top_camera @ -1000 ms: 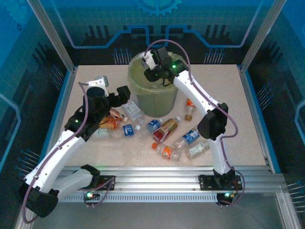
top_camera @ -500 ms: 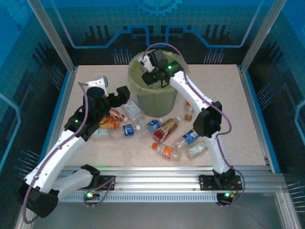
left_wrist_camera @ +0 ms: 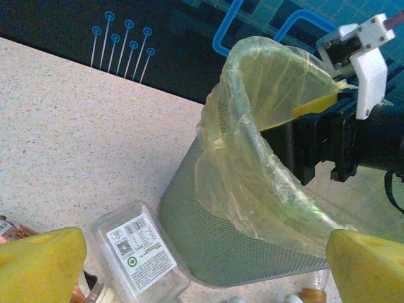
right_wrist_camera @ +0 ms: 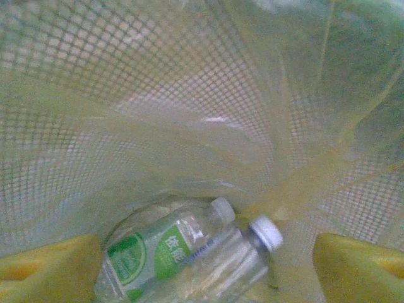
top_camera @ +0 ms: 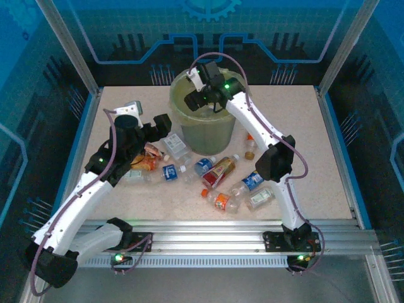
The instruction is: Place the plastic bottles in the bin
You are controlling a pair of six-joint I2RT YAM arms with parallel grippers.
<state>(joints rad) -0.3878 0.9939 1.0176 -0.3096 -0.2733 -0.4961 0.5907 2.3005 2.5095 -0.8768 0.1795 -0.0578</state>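
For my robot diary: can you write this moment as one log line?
right end effector: open, at bin mouth | bin: two bottles at bottom | left end effector: open, beside bin | table: loose bottles lying

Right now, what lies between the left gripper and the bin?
A clear bottle with a white label lies on the table there, close beside the bin. The left wrist view shows it ahead of the left gripper.

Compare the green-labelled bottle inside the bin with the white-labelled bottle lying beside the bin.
The green-labelled bottle lies inside the bin, the white-labelled bottle on the table beside it. The first's label is green, the second's white with printed codes. Both are clear plastic, lying down.
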